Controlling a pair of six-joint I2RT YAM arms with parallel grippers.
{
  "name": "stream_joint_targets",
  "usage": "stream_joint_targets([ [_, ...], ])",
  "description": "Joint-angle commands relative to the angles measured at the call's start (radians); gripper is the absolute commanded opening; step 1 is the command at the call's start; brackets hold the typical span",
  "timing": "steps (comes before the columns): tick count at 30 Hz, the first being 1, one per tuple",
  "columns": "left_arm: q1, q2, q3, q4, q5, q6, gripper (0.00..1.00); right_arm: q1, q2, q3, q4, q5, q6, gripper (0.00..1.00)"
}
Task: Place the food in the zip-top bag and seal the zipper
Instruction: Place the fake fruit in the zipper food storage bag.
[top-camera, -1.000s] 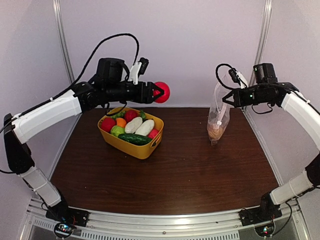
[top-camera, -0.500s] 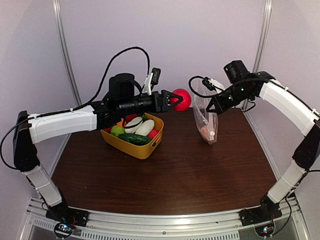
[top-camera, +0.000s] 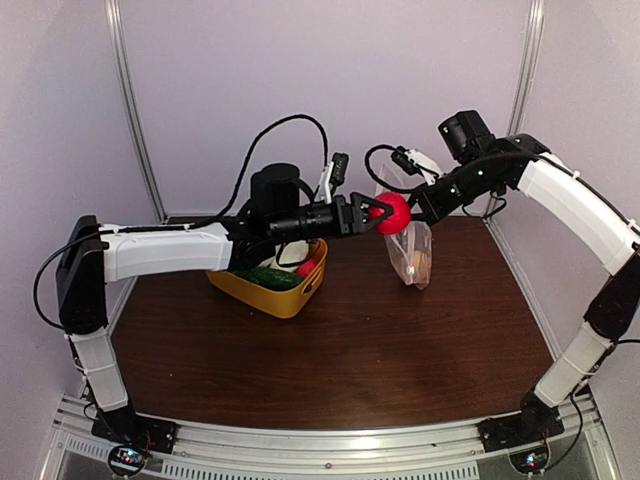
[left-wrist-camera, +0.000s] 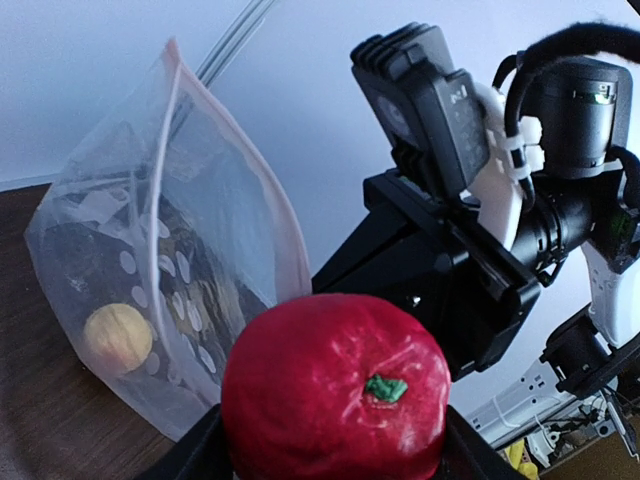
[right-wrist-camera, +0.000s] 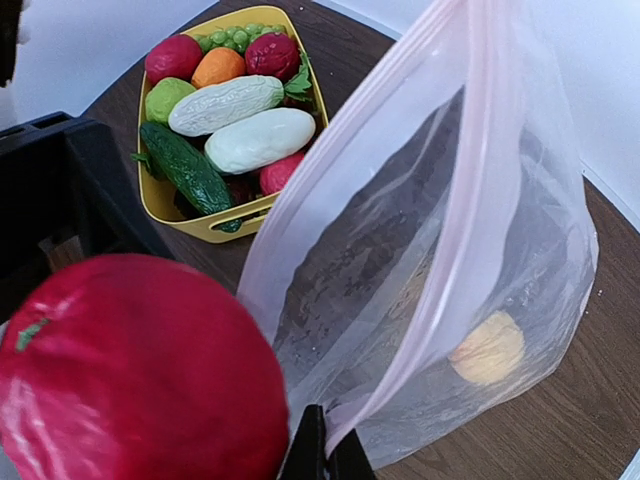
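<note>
My left gripper (top-camera: 378, 214) is shut on a red toy apple (top-camera: 394, 213), held in the air right at the mouth of the zip-top bag (top-camera: 412, 250). The apple takes up the bottom middle of the left wrist view (left-wrist-camera: 335, 390) and shows in the right wrist view (right-wrist-camera: 130, 370). My right gripper (top-camera: 418, 208) is shut on the bag's top edge at the pinkish zipper strip (right-wrist-camera: 450, 240) and holds the bag (right-wrist-camera: 440, 250) up, its bottom on the table. A yellow-tan piece (right-wrist-camera: 488, 348) lies inside the bag. More food (right-wrist-camera: 235, 105), including a cucumber (right-wrist-camera: 185, 165), sits in the yellow tub (top-camera: 285, 295).
The yellow tub (right-wrist-camera: 200, 222) stands at the back left of the brown table (top-camera: 380, 350), partly hidden by my left arm. The enclosure wall and its metal posts (top-camera: 135, 110) stand close behind the bag. My two arms nearly meet above the table's back middle.
My left gripper has carried the red apple rightward from above the tub to the bag's mouth. My right gripper has moved the bag leftward toward it.
</note>
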Motion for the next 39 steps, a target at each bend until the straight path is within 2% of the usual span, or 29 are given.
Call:
stream_joint_targets([
  [1,-0.005,0.052,0.082,0.033,0.009,-0.037,0.45,0.020,-0.003,0.025,-0.014,-0.021,-0.001,0.00],
  [4,-0.004,0.072,0.105,-0.011,-0.027,-0.050,0.43,0.025,-0.006,0.022,-0.016,-0.035,-0.003,0.00],
  [8,-0.005,0.105,0.195,-0.229,-0.146,-0.032,0.41,0.033,-0.021,0.027,-0.016,-0.021,-0.006,0.00],
  [12,-0.005,0.136,0.250,-0.349,-0.216,-0.032,0.41,0.034,-0.043,0.027,-0.017,-0.009,-0.009,0.00],
  [19,-0.004,0.131,0.265,-0.418,-0.292,-0.046,0.40,0.035,-0.062,0.024,-0.020,0.063,-0.008,0.00],
  [22,-0.004,0.132,0.276,-0.409,-0.295,-0.030,0.40,0.034,-0.063,0.022,-0.021,0.019,-0.008,0.00],
  [24,-0.005,0.141,0.298,-0.397,-0.288,-0.016,0.45,0.035,-0.058,0.026,-0.023,-0.029,-0.003,0.00],
  [25,-0.005,0.146,0.307,-0.382,-0.272,-0.011,0.50,0.035,-0.052,0.032,-0.026,-0.046,-0.002,0.00],
  [26,-0.006,0.151,0.313,-0.346,-0.249,-0.002,0.61,0.035,-0.047,0.040,-0.029,-0.070,0.000,0.00],
  [27,-0.008,0.157,0.329,-0.324,-0.230,0.015,0.67,0.034,-0.041,0.048,-0.033,-0.084,0.001,0.00],
  [29,-0.015,0.171,0.386,-0.342,-0.204,0.082,0.75,0.034,-0.037,0.065,-0.034,-0.097,0.004,0.00],
  [32,-0.020,0.155,0.466,-0.449,-0.226,0.152,0.82,0.024,-0.036,0.099,-0.035,-0.074,0.002,0.00],
  [35,-0.020,0.101,0.450,-0.480,-0.264,0.186,0.91,-0.014,-0.034,0.117,-0.032,-0.059,0.003,0.00],
  [39,-0.019,0.044,0.411,-0.484,-0.257,0.219,0.94,-0.070,-0.022,0.121,-0.027,-0.088,0.010,0.00],
])
